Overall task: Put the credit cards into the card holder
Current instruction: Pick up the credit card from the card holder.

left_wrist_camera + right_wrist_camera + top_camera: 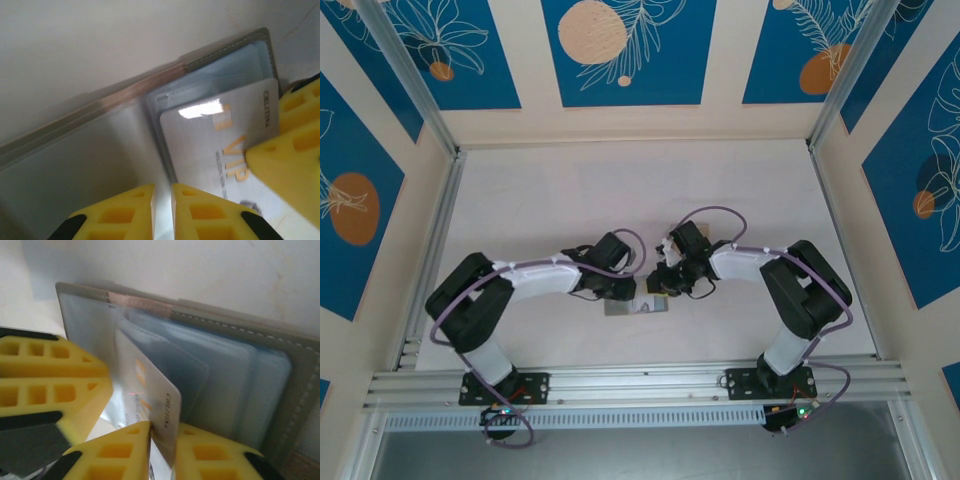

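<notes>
An open card holder (pixel 295 390), dull grey outside and pale blue-grey inside, lies flat on the desk (pixel 620 190), directly under both sets of jaws. Several clear plastic sleeves overlap inside it.

One pale, whitish credit card (pixel 220 145) with gold "VIP" lettering sits partly among those sleeves. Its near end sticks out between the right gripper (pixel 162 427) jaws, which sit loosely on either side of it.

The left gripper (pixel 163 187) jaws are just beside the card, over the holder's other half. They are almost together, with a thin pale strip showing in the slit between them. I cannot tell whether they pinch anything.

From above, the two arms bend inward so that their jaws almost meet over the holder, near the front of the desk. The desk is plain off-white and edged by aluminium rails (pixel 640 380). The walls carry blue panels (pixel 620 50) with cream leaf outlines and orange circles.

I count one card, one holder and two arms.
</notes>
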Robot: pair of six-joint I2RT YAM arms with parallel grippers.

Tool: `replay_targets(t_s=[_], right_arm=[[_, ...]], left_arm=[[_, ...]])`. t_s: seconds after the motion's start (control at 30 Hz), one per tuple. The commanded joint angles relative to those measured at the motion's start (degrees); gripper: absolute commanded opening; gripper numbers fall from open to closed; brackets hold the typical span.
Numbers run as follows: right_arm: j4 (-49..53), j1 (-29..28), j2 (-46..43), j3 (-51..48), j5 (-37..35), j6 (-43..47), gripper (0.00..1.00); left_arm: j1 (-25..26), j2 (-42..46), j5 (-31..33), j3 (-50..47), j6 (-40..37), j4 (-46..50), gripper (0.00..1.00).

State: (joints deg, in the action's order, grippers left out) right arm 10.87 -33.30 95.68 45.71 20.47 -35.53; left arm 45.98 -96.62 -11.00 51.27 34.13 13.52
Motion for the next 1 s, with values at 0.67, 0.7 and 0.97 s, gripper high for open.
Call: replay_targets(t_s=[0.67,0.7,0.97], right_arm=[[7.50,0.68,-5.87,0.87,-6.90,1.27,0.39],[7.77,0.65,-6.48,0.87,-7.09,1.32,0.38],[12.17,-0.17,-8.49,3.01,-10.26,2.31,0.32]], left_arm=[[3.88,-8.60,2.35,-4.29,3.59,-8.46,0.22],[3.94,-8.59,2.60,-4.33,3.60,-8.28,0.22],[4.04,-9.10,2.68,-4.50,3.58,-8.44,0.24]])
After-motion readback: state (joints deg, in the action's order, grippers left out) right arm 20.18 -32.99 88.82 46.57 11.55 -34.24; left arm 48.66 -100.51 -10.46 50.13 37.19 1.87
